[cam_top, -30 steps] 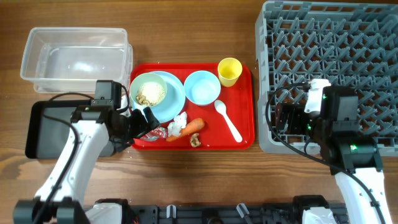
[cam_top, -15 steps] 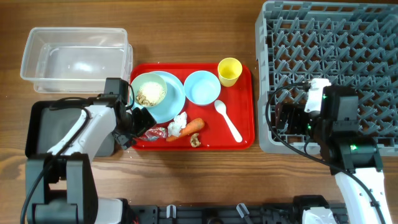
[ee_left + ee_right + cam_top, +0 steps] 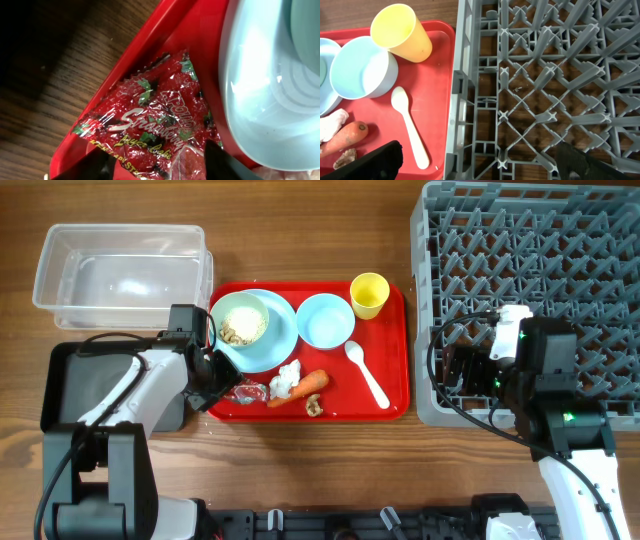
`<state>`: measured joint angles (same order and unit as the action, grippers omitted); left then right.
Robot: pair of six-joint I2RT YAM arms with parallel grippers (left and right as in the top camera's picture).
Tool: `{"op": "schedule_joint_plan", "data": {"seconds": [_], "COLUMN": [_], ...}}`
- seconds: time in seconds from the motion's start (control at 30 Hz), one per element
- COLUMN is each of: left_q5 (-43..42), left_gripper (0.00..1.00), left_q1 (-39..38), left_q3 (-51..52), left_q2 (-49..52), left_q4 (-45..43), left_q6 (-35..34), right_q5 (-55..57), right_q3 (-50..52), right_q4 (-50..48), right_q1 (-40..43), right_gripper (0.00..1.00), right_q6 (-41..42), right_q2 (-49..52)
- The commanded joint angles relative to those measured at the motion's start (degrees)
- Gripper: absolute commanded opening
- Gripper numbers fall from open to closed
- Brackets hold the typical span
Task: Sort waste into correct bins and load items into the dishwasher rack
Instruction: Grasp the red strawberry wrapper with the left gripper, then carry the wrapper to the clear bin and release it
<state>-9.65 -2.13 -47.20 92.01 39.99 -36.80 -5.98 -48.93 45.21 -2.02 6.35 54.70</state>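
Step in hand: waste sorting, pickup of the wrapper (image 3: 150, 125). The left hand (image 3: 157, 165) hangs half open and closing at the near-left corner of the red tray (image 3: 390, 330), straddling the wrapper, which lies flat there beside the plate (image 3: 260, 85); contact seemingly not yet made. Next move: finish closing, lift, and carry leftward off the red tray to a bin. The right hand (image 3: 477, 162), wide open, hovers right of the red tray, over the rack (image 3: 530, 240)

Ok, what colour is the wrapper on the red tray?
The wrapper is red with white lettering and green leaves; left wrist view shows it best.
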Motion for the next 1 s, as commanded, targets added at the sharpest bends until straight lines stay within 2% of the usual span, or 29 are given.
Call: {"op": "schedule_joint_plan", "data": {"seconds": [0.0, 0.23, 0.47, 0.53, 0.67, 0.83, 0.9, 0.97], "left_q5": [0.8, 0.8, 0.8, 0.8, 4.0, 13.7, 21.0, 24.9], "left_gripper": [0.39, 0.04, 0.04, 0.04, 0.04, 0.04, 0.04, 0.04], "left_q1": [0.3, 0.3, 0.3, 0.3, 0.3, 0.3, 0.7, 1.3], "left_q3": [0.5, 0.5, -0.7, -3.7, -7.9, -8.4, -8.4, -8.4], "left_q2": [0.7, 0.7, -2.4, -8.8, -19.5, -26.1, -25.7, -24.2], "left_q4": [0.0, 0.5, 3.8, 7.6, 7.1, -0.7, -8.6, -14.4], "left_q6": [-0.1, -0.1, 0.1, 1.1, 4.9, 5.1, 5.1, 5.1], "right_q5": [-0.5, -0.5, -0.5, -0.5, -0.5, -0.5, -0.5, -0.5], "right_q3": [-1.7, -1.7, -1.7, -1.7, -1.7, -1.7, -1.7, -1.7], "right_q4": [-0.2, -0.2, -0.2, -0.3, -0.3, -0.4, -0.4, -0.4], "right_q1": [-0.3, -0.3, -0.3, -0.3, -0.3, -0.3, -0.3, -0.3], "right_gripper": [1.0, 1.0, 1.0, 1.0, 1.0, 1.0, 1.0, 1.0], "right_q6": [0.0, 0.0, 0.0, 0.0, 0.0, 0.0, 0.0, 0.0], "right_q2": [0.1, 0.1, 0.1, 0.1, 0.1, 0.1, 0.1, 0.1]}}
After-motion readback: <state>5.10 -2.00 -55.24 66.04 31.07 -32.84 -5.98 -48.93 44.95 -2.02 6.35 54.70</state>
